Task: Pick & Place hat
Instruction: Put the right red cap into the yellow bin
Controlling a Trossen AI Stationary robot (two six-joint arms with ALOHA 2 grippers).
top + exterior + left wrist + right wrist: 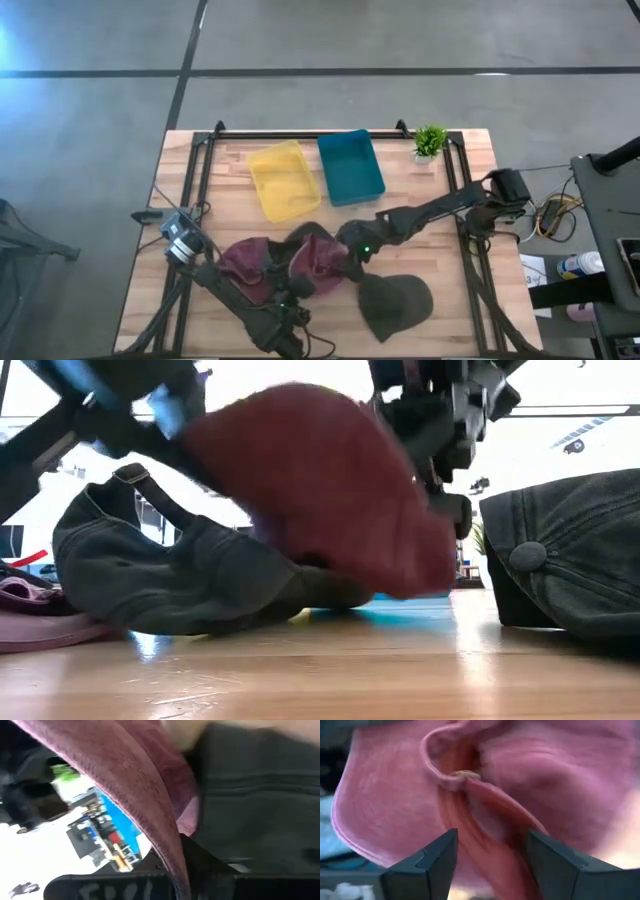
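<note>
Jaws of right gripper [487, 865] spread around maroon hat [530, 780]; left gripper's [283, 300] jaws closed on it.

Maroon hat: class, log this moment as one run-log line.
right gripper: open, fingers astride maroon hat fold | left gripper: at hat pile, closed on maroon hat | dark hat: on table | yellow bin, blue bin: no hats

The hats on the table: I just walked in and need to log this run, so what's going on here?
Both arms are at a pile of hats on the front half of the table. The right pincer is open with a fold of the maroon hat between its fingers. The left pincer is at the same pile; it is closed on the maroon hat. A dark grey cap lies apart, and the yellow bin and teal bin hold no hats.
</note>
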